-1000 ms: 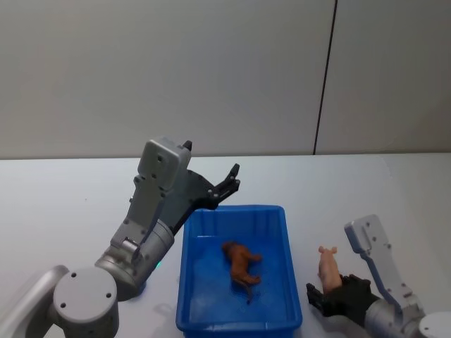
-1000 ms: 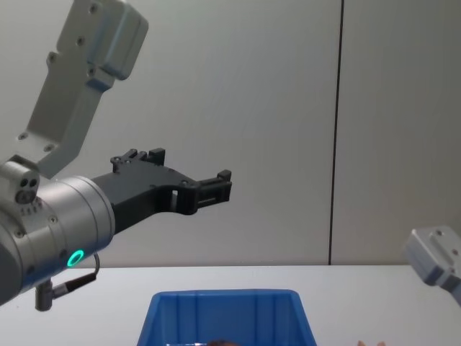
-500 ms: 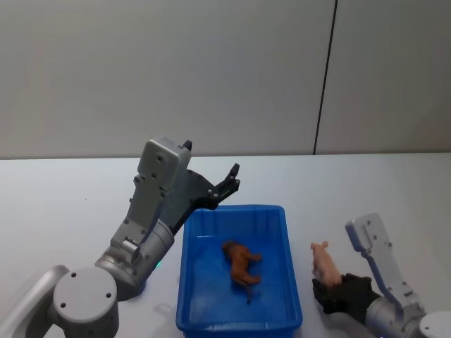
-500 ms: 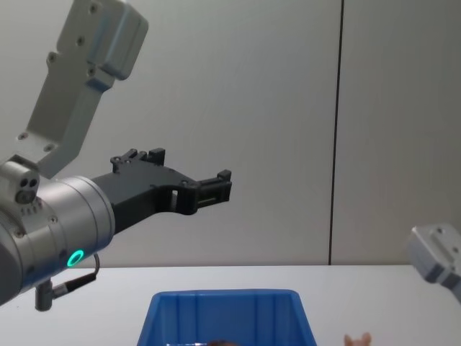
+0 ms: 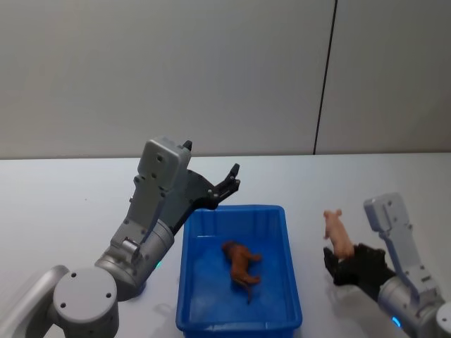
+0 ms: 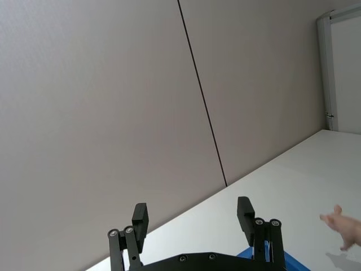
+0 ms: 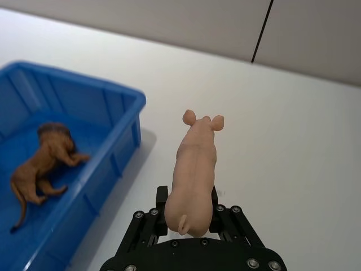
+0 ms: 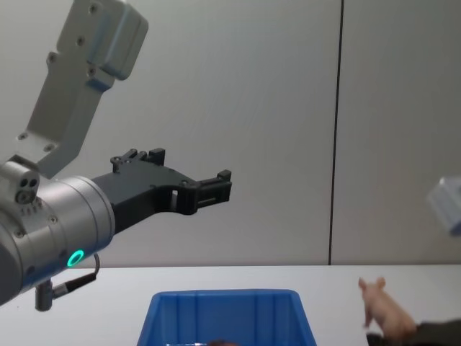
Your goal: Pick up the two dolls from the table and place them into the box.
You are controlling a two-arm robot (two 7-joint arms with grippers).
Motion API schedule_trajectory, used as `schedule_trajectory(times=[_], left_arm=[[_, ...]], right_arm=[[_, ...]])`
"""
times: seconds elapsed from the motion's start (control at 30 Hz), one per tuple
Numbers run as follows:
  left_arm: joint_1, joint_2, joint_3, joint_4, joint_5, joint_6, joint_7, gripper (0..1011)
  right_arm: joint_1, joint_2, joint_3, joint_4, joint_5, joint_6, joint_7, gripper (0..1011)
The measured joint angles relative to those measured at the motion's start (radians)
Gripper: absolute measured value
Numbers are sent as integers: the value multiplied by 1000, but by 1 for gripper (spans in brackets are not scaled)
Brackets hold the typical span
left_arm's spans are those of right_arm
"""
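Pink doll (image 7: 194, 164) not in yet. The right gripper (image 5: 337, 257) pinches its hind end, snout up, lifted off the table (image 5: 63, 197) just right of the box (image 5: 239, 208).

Brown doll (image 5: 241, 264) already lies on the box floor, so I judge the task half done.

Left to do: carry the pink doll over the box's right rim and release it. That rim looks like the only obstacle.

Left gripper (image 6: 192, 210), jaws spread and empty, hangs above the box's far-left corner, clear of that path.

Beyond the box is a plain wall (image 5: 176, 77) with a dark seam.

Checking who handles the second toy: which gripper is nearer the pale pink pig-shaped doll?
Right. The right gripper is shut on the pale pink doll, beside the bright blue plastic bin's right wall. The left gripper hangs open, raised over the bin's far left corner.
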Motion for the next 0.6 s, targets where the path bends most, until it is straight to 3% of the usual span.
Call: schedule_trajectory(times=[0.27,0.6], left_arm=[[0,0,0,0,0,0,0,1001],[0,0,0,0,0,0,0,1001]], right_arm=[[20,8,13,-34,6,-62,50,360],[53,4,17,-50,35,-78,149,360]])
